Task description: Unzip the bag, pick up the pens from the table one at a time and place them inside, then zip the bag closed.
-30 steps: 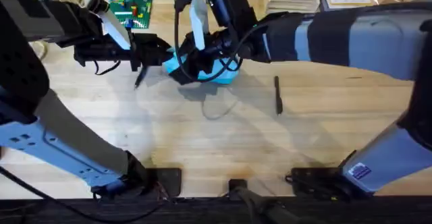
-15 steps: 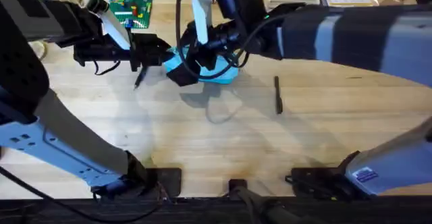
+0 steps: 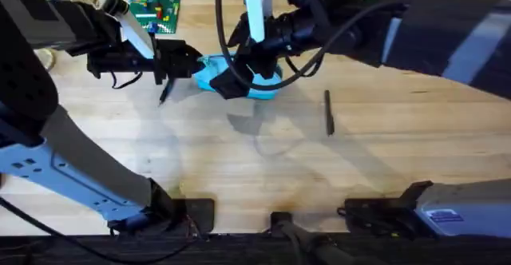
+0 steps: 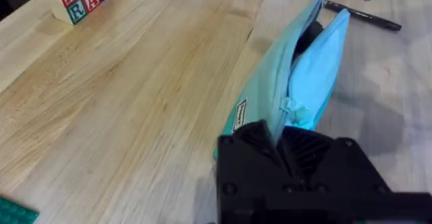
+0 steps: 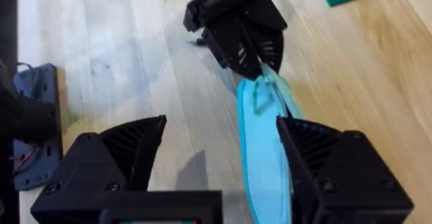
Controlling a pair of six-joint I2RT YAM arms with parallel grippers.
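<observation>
Light blue bag (image 4: pixel 297 82), black pen (image 3: pixel 328 112), pale wood-grain table (image 3: pixel 239 169).

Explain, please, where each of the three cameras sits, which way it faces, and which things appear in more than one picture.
Overhead: fixed above the arm bases, looking down and forward over the table; both arms meet at the bag, one pen lying apart.
Left wrist: on the left arm, looking along the bag; the left end effector pinches its end.
Right wrist: on the right arm; the right end effector is open beside the bag.
Shared: the bag and the left end effector.
</observation>
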